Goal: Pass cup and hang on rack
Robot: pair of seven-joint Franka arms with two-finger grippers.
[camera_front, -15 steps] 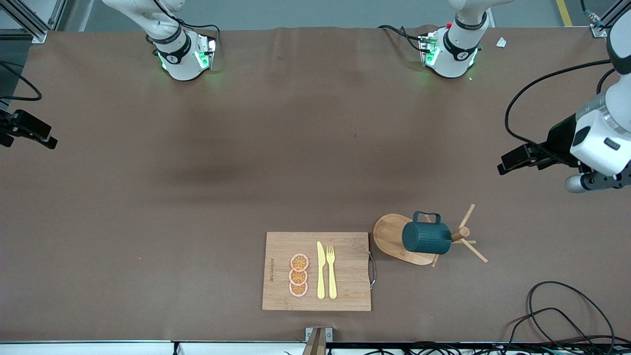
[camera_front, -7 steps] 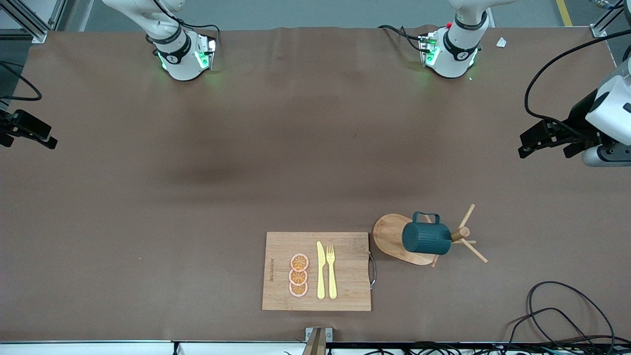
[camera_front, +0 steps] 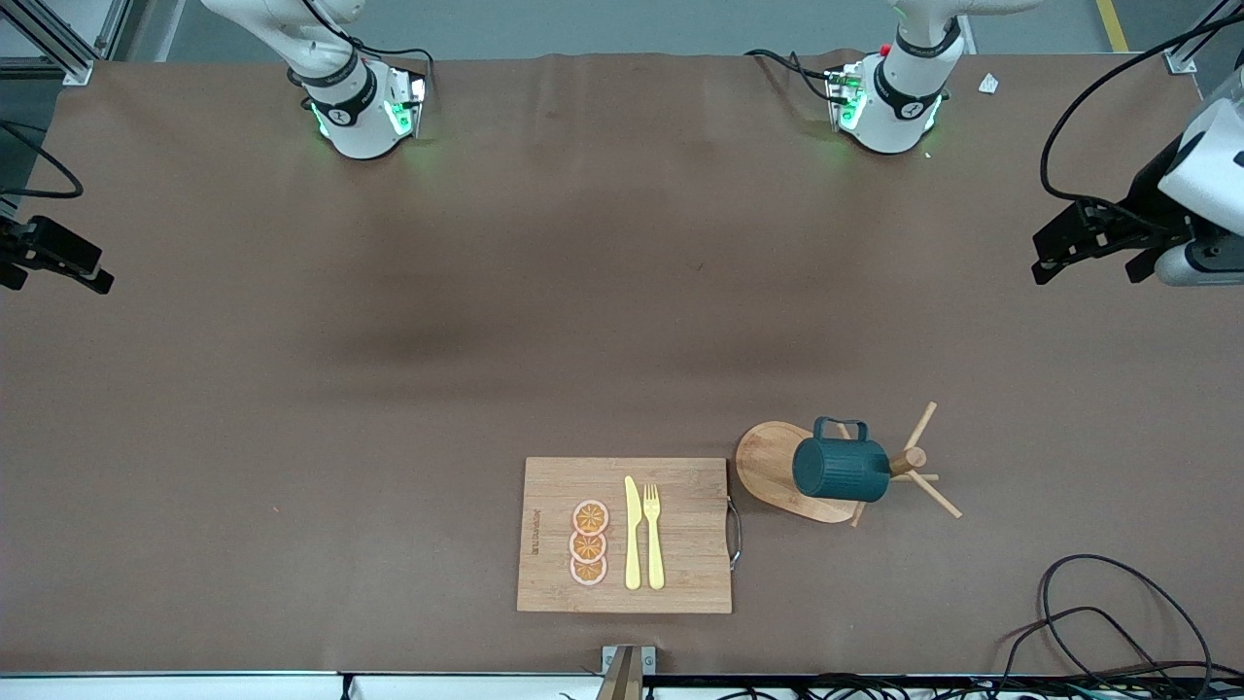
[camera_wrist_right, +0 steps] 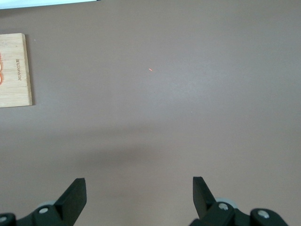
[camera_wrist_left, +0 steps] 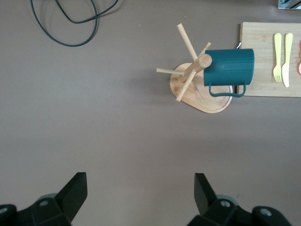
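The cup [camera_front: 840, 470] hangs on the rack [camera_front: 777, 467] at the board's [camera_front: 622, 535] 3 o'clock, task apparently done, so the left gripper [camera_front: 1093, 240] hovers empty, jaws apart, over the table's [camera_front: 486, 292] left-arm end, while the right gripper [camera_wrist_right: 138, 197] waits, likewise spread.

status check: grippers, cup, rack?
Left gripper open, over bare table at its own end. Right gripper open, empty, over bare table. Cup hangs on rack, beside cutting board. Nothing in the way.
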